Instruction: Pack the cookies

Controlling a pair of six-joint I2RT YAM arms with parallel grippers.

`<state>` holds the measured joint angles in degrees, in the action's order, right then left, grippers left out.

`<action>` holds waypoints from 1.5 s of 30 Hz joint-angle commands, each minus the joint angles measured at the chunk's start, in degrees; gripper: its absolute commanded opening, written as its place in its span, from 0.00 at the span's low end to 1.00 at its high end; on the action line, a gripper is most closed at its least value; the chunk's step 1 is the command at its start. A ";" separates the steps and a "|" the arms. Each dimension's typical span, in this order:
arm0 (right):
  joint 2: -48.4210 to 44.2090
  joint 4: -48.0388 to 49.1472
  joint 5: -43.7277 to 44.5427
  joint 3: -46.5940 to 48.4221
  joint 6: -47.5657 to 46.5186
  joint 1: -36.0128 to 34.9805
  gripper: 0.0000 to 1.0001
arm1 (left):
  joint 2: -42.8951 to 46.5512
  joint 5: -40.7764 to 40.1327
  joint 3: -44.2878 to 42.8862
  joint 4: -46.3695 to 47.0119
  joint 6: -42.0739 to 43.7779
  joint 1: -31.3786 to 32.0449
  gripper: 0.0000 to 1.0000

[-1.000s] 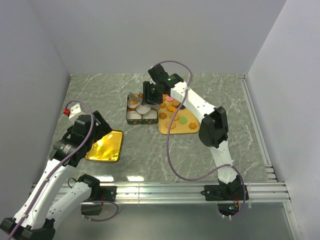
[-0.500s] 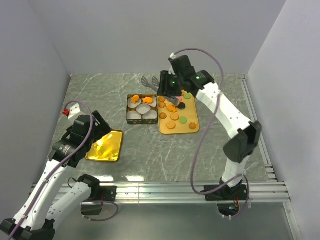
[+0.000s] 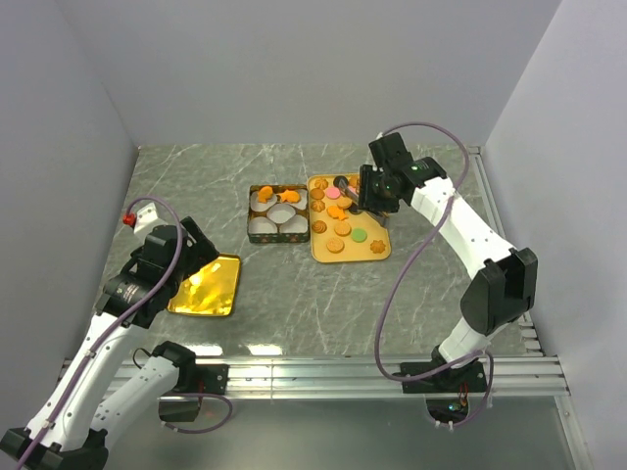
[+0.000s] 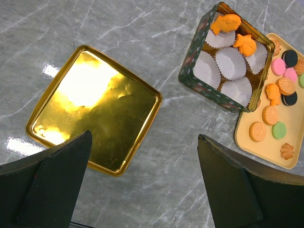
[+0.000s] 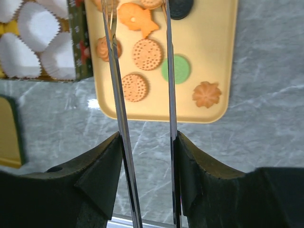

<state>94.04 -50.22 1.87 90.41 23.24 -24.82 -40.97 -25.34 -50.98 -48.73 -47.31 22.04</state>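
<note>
While your right gripper (image 5: 147,140) is clamped on the tongs (image 5: 116,95), the two blades stand apart, roughly parallel, with a clear gap between them as far as the wrist view follows them. Their tips run off the top edge of that view, so you cannot tell whether they touch anything. The blades reach out over the yellow tray (image 5: 216,47) and flank an orange fish-shaped cookie (image 5: 137,16). Most of the cookies (image 5: 147,54) lie loose on that tray in a single layer: round dotted brown ones, a green one (image 5: 175,69), a flower-shaped one (image 5: 206,94) near the tray's corner, a black one (image 5: 180,7) at the top edge. Two more orange cookies (image 5: 152,2) sit in the tin (image 4: 195,42), at its far end, on top of the white paper cups (image 4: 230,61); the other cups hold nothing. The tin stands just beside the tray, on its left in the top view. Your left gripper (image 4: 143,137) is spread wide, holds nothing, and hangs above the near edge of the gold lid (image 4: 92,128). That lid lies flat on the marble table (image 3: 294,294), hollow side up, well apart from the tin.
</note>
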 commanded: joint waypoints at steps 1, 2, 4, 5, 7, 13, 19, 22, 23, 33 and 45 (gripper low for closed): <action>-0.53 0.12 3.40 1.69 -1.01 0.21 0.53 | 0.63 -0.76 -0.43 1.01 0.02 -0.25 0.99; 0.87 -0.23 3.58 2.31 -1.10 0.30 0.53 | 0.72 -0.76 -0.35 1.09 0.02 -0.25 0.99; 2.37 -0.93 3.84 4.23 -0.92 0.38 0.53 | 0.80 -0.85 -0.43 1.01 0.02 -0.25 0.99; 3.94 -1.11 4.11 4.94 -0.83 0.38 0.53 | 0.98 -0.85 -0.35 1.01 0.02 -0.25 0.99; 5.62 -1.98 4.11 7.49 -0.75 0.38 0.53 | 1.07 -0.85 -0.35 1.18 0.11 -0.33 0.99; 11.77 -4.01 6.30 12.07 0.04 0.38 0.52 | 1.24 -0.94 -0.43 1.01 0.02 -0.25 0.99; 14.41 -4.01 5.52 12.86 1.28 0.65 0.52 | 0.81 -0.67 -0.35 1.09 0.11 -0.25 0.99; 15.55 -4.01 4.64 13.30 1.63 0.65 0.51 | 0.54 -0.50 -0.43 1.27 0.29 -0.25 0.99; 15.82 -4.01 4.37 13.47 1.72 0.56 0.51 | 0.54 -0.41 -0.35 1.36 0.37 -0.25 0.99; 17.67 -4.10 2.97 13.30 3.65 0.65 0.51 | 0.63 0.12 -0.26 1.71 0.82 -0.68 0.99; 17.06 -2.87 -0.72 12.16 5.85 0.65 0.42 | 0.45 0.65 -0.17 2.06 1.34 -1.21 0.99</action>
<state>111.92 -54.13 2.61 101.25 27.83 -24.49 -40.73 -25.12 -50.98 -48.62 -47.22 21.08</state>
